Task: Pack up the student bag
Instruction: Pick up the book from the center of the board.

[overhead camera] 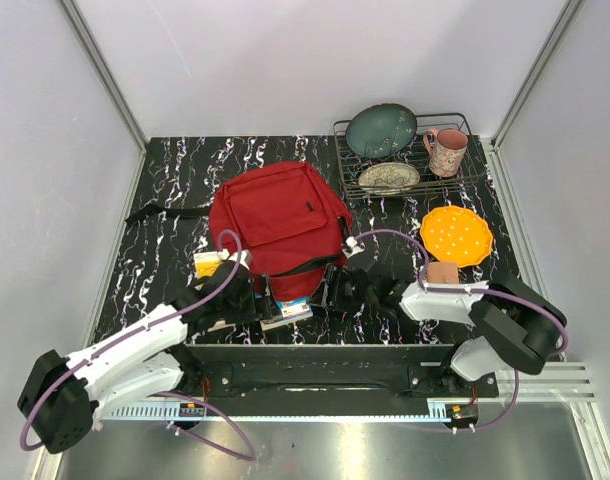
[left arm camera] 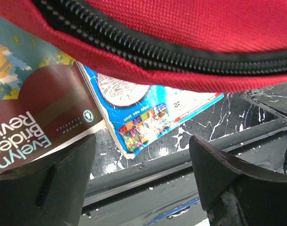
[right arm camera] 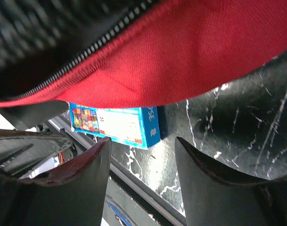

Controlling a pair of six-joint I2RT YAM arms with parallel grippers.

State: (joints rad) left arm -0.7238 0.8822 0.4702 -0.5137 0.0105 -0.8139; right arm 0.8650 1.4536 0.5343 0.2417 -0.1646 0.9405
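Left end effector (left arm camera: 141,146) and right end effector (right arm camera: 142,141) hang released beside student bag (overhead camera: 280,215) overhanging 2 books (left arm camera: 129,108).

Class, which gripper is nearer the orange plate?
Right. The right gripper sits at the bag's near edge, on the plate's side; the left gripper is farther left, past the blue book.
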